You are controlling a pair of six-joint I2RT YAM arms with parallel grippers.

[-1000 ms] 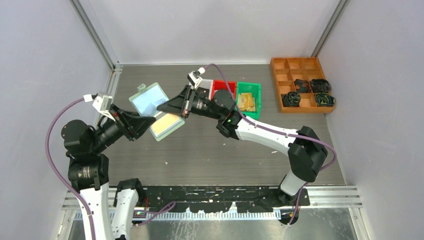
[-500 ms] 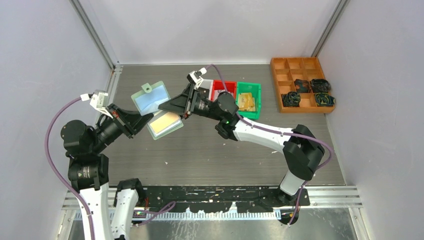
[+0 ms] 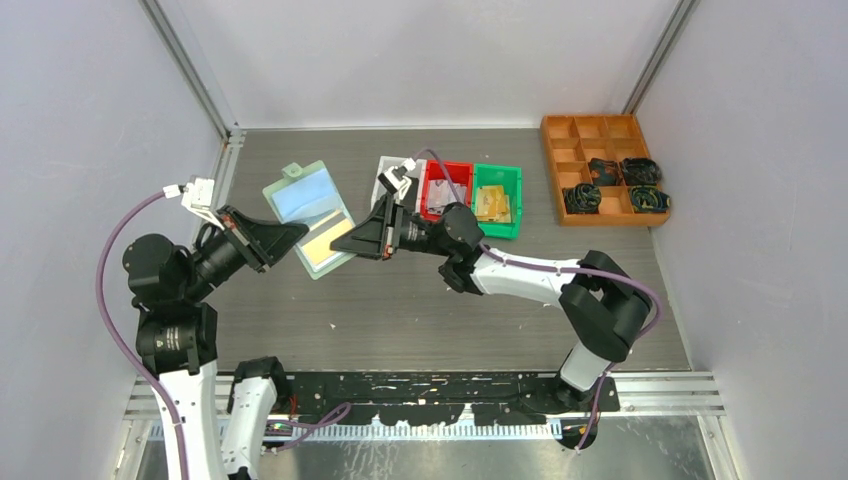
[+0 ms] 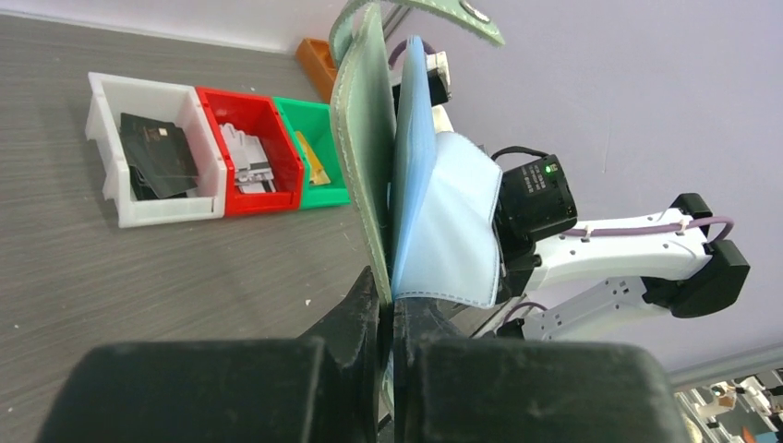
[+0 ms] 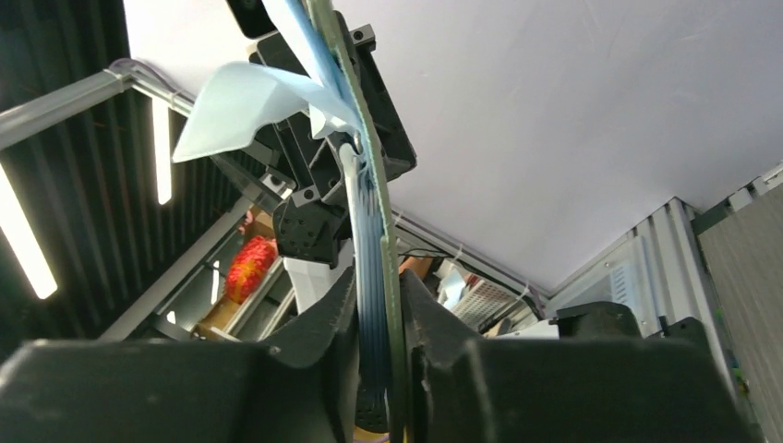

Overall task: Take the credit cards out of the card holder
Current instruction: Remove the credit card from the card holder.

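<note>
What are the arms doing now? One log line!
left gripper: shut on card holder | right gripper: shut on card holder | gold card: in card holder

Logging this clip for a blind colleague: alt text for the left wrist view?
The left hand pinches the bottom edge of a mint-green card holder held upright, its pale blue inner pockets facing right. Behind, on the grey table, stand a white bin holding a black card, a red bin and a green bin.
</note>
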